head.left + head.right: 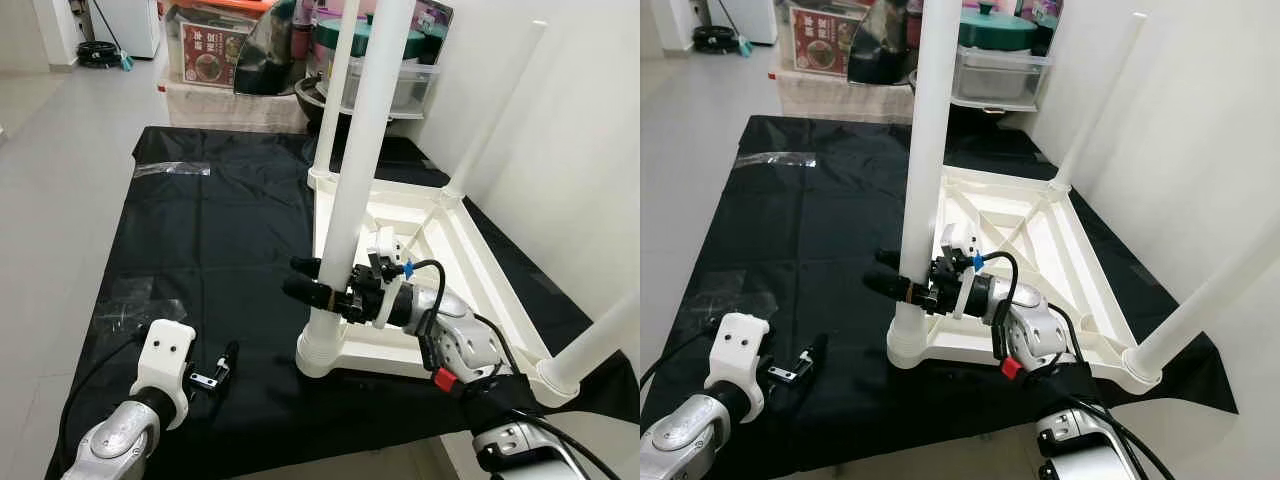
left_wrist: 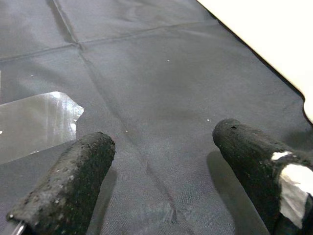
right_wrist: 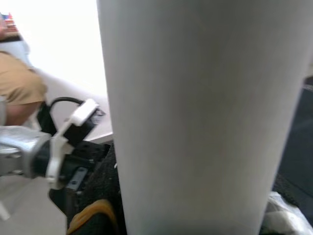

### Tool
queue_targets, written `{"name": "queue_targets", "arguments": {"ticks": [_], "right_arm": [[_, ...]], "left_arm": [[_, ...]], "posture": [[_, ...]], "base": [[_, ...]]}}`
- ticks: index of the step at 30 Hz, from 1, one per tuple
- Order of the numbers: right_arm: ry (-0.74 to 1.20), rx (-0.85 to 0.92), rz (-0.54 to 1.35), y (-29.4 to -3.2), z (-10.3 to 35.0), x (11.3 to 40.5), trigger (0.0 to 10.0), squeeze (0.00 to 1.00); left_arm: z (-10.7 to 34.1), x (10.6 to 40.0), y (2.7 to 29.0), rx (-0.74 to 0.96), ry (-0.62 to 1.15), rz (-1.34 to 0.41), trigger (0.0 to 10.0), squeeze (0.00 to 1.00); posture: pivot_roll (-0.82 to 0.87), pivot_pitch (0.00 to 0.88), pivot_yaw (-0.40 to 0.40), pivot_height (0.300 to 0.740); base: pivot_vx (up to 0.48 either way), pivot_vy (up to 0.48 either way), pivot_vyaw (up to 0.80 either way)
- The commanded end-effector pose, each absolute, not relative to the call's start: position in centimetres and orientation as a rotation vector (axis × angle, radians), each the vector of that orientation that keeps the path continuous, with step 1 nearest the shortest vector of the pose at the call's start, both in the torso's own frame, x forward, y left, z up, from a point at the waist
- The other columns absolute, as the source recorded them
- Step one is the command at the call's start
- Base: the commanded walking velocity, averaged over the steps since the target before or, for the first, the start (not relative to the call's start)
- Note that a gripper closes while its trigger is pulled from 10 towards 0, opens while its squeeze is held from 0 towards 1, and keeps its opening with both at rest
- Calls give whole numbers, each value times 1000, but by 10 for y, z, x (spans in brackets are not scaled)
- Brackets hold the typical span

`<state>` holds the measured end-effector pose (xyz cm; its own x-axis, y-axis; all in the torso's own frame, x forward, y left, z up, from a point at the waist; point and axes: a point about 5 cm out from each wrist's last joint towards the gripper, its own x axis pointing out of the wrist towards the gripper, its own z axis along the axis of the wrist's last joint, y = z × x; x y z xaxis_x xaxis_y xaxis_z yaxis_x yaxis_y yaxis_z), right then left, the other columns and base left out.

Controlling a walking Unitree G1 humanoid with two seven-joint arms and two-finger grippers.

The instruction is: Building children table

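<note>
Right gripper (image 1: 312,282) clasps near-corner table leg (image 1: 357,170), seemingly light, rigid, smooth; grasp low, near socket. Left gripper (image 2: 161,181) unclenched above black mat (image 1: 220,240).

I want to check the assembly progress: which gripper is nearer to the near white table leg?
Right. The right gripper is clamped around the near table leg, low above its socket. The left gripper hangs open over the black cloth, apart from the leg, on the robot's left.

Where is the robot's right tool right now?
The right tool is closed around the nearest white leg of the upturned table, low on the leg just above its socket, over the black sheet.
</note>
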<state>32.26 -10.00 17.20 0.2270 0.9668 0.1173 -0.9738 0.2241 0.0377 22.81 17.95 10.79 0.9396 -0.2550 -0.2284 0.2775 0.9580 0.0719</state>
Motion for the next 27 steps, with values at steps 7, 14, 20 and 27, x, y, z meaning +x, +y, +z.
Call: {"name": "queue_targets", "arguments": {"ticks": [7, 14, 20, 27], "right_arm": [[-167, 87, 1346, -93, 179, 327, 0, 0], [-245, 74, 1270, -91, 187, 335, 0, 0], [-235, 62, 1279, -94, 184, 335, 0, 0], [-203, 18, 1230, -116, 176, 336, 0, 0]], "left_arm": [[106, 228, 180, 119, 227, -280, 10000, 0], [105, 228, 177, 123, 227, -289, 10000, 0], [105, 228, 178, 125, 227, -288, 10000, 0], [103, 226, 177, 121, 232, -288, 10000, 0]], "posture": [[142, 0, -157, 740], [144, 0, -154, 740], [142, 0, -156, 740], [128, 0, -153, 740]], "base": [[0, 0, 0], [0, 0, 0], [0, 0, 0], [0, 0, 0]]}}
